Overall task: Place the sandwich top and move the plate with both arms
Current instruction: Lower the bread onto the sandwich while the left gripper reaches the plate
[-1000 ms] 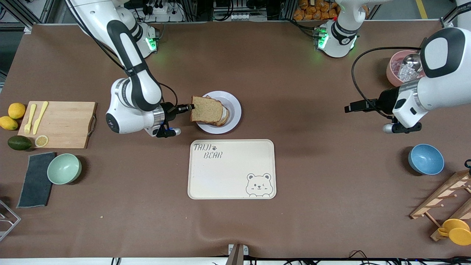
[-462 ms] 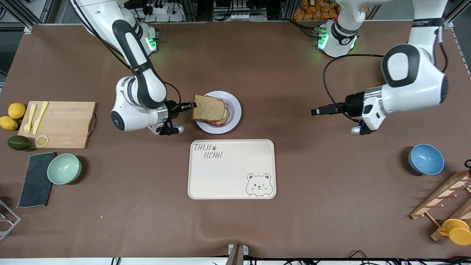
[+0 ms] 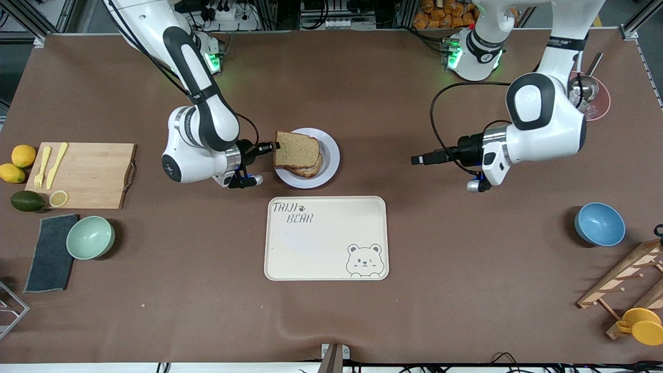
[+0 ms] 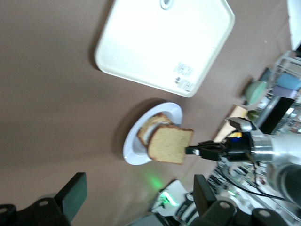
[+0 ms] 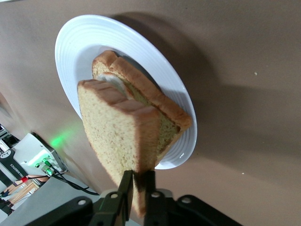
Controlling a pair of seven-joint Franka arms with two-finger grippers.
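The sandwich top [image 3: 296, 148], a plain brown bread slice, hangs tilted over the plate [image 3: 331, 155], its lower edge down on the slice beneath [image 3: 312, 167]. My right gripper [image 3: 270, 147] is at the plate's edge toward the right arm's end, shut on the crust edge of the sandwich top [image 5: 120, 136]; its fingers [image 5: 125, 186] pinch the crust. White filling shows between the slices on the plate [image 5: 75, 37]. My left gripper [image 3: 417, 159] hovers open over bare table toward the left arm's end, pointing at the plate [image 4: 131, 150] and holding nothing.
A cream bear tray [image 3: 326, 238] lies just nearer the camera than the plate. A cutting board [image 3: 83, 173], mint bowl [image 3: 90, 237] and grey cloth [image 3: 51, 252] sit at the right arm's end; a blue bowl [image 3: 600, 224], wooden rack [image 3: 627, 280] and pink bowl [image 3: 595, 103] at the left arm's.
The left arm has swung in from its end of the table toward the plate. The right gripper has carried the bread slice a little farther over the plate and lower.
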